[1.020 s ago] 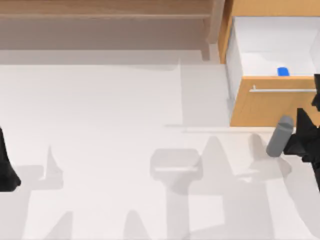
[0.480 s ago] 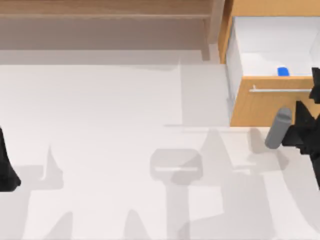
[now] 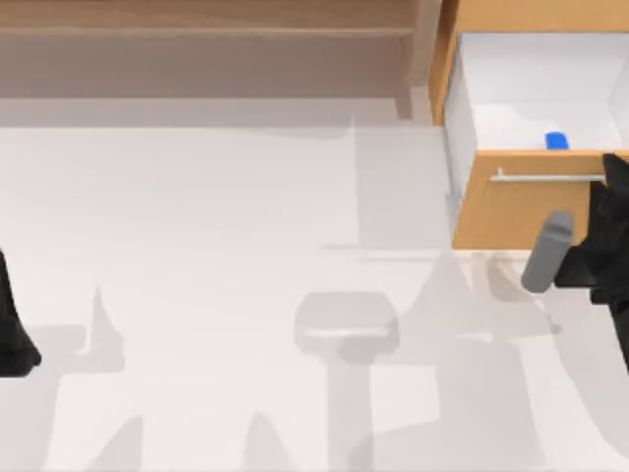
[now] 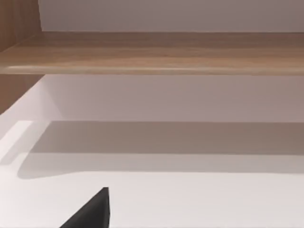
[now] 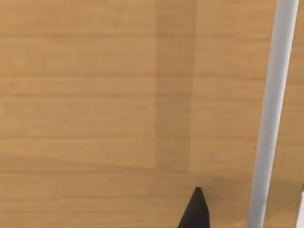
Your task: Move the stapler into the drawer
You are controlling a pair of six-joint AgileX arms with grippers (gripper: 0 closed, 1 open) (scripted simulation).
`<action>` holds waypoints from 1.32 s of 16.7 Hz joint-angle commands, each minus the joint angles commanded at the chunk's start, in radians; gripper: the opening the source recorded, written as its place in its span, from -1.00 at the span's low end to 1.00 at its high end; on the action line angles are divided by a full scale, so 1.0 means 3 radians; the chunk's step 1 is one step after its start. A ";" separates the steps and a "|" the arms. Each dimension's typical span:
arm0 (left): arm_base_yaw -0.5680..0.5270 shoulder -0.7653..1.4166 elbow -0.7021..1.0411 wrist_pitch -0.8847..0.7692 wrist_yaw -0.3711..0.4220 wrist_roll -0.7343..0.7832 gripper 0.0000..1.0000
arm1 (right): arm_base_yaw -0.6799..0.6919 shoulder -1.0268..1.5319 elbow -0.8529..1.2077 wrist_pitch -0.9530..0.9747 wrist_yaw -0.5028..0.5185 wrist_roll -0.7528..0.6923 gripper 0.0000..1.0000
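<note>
Looks close to done. Small blue stapler (image 3: 556, 141) lying inside the boxy drawer with the orange-tan wooden front (image 3: 511, 211), on the white-grey floor just behind the front panel, toward the top view's right. Drawer standing pulled open at the back right of the white counter (image 3: 216, 246), beside the wide brown wooden shelf (image 3: 197, 20). Left to do, judging from the task sentence: nothing for the placing itself; perhaps only drawing the arm clear, or shutting the drawer if that is wanted.

Of the stapler, just a short blue block visible above the front's top edge; too little of it to tell how it lies or whether hinge or mouth faces up. Apart from both grippers.

Black right gripper (image 3: 595, 246) in front of the wooden panel, its upper end reaching across the thin horizontal silver bar handle (image 3: 545, 178), near the counter's right edge; close against the wood grain in the right wrist view, handle (image 5: 270, 118) alongside. Open or closed: cannot tell. Holding nothing blue, as far as can be seen.

Black left gripper (image 3: 15, 334) parked at the counter's left edge, well apart from everything; state likewise impossible to tell.
</note>
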 joint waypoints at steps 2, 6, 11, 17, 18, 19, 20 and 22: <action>0.0000 0.0000 0.0000 0.0000 0.0000 0.0000 1.00 | 0.0000 0.0000 0.0000 0.0000 0.0000 0.0000 -0.81; 0.0000 0.0000 0.0000 0.0000 0.0000 0.0000 1.00 | 0.0000 0.0000 0.0000 0.0000 0.0000 0.0000 -1.00; 0.0000 0.0000 0.0000 0.0000 0.0000 0.0000 1.00 | 0.0000 0.0000 0.0000 0.0000 0.0000 0.0000 -1.00; 0.0000 0.0000 0.0000 0.0000 0.0000 0.0000 1.00 | -0.0090 0.0090 0.0293 -0.0202 -0.0066 0.0010 -1.00; 0.0000 0.0000 0.0000 0.0000 0.0000 0.0000 1.00 | -0.0117 0.0123 0.0395 -0.0274 -0.0097 0.0011 -1.00; 0.0000 0.0000 0.0000 0.0000 0.0000 0.0000 1.00 | -0.0144 0.0157 0.0498 -0.0347 -0.0129 0.0010 -1.00; 0.0000 0.0000 0.0000 0.0000 0.0000 0.0000 1.00 | -0.0169 0.0189 0.0596 -0.0417 -0.0159 0.0010 -1.00; 0.0000 0.0000 0.0000 0.0000 0.0000 0.0000 1.00 | -0.0211 0.0241 0.0755 -0.0530 -0.0208 0.0008 -1.00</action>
